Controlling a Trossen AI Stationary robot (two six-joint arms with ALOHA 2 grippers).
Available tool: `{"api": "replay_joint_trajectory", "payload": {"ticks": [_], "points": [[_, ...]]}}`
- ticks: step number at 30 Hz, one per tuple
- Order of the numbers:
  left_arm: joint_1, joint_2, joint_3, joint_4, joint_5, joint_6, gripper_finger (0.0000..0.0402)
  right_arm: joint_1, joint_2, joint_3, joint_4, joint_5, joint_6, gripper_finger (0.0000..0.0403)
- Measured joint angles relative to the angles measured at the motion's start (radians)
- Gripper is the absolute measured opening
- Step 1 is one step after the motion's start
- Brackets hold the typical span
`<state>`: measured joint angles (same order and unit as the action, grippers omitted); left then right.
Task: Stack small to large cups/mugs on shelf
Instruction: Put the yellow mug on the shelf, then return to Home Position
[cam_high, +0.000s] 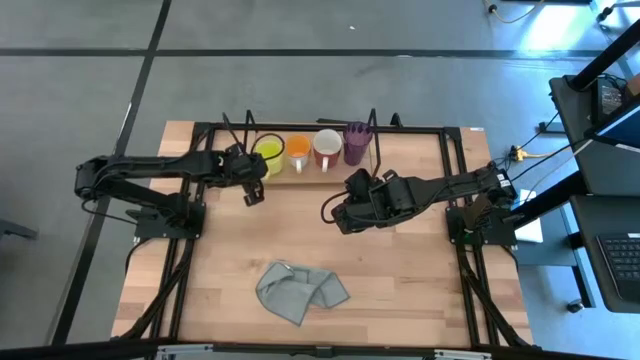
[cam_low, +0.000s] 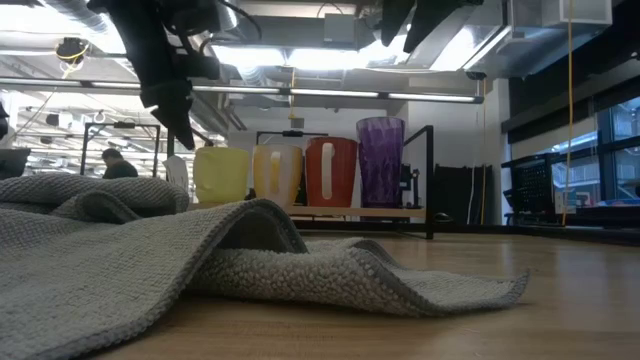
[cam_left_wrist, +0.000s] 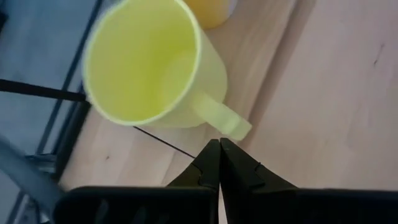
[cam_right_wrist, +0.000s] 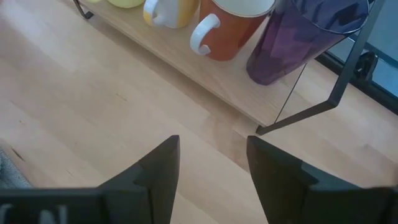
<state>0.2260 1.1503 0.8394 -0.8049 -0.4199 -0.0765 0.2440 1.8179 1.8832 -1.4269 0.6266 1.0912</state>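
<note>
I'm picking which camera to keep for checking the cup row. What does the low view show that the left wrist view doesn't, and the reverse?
Only the low view: all four cups in a row, through the purple tumbler, and the grey cloth in front. Only the left wrist view: inside the yellow-green mug, and the left gripper, jaws shut, near its handle. Both: that mug and the orange mug beside it.

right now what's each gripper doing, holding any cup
Left gripper: closed, holding nothing, just by the yellow mug's handle.
Right gripper: open, empty, in front of the shelf.
</note>
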Motion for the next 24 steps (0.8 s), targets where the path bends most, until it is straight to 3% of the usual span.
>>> {"api": "replay_joint_trajectory", "payload": {"ticks": [24], "points": [[0.026,0.053,-0.001,0.067,0.028,0.027,0.0001,0.0,0.0,0.0,-0.024,-0.002,0.004,0.0188]]}}
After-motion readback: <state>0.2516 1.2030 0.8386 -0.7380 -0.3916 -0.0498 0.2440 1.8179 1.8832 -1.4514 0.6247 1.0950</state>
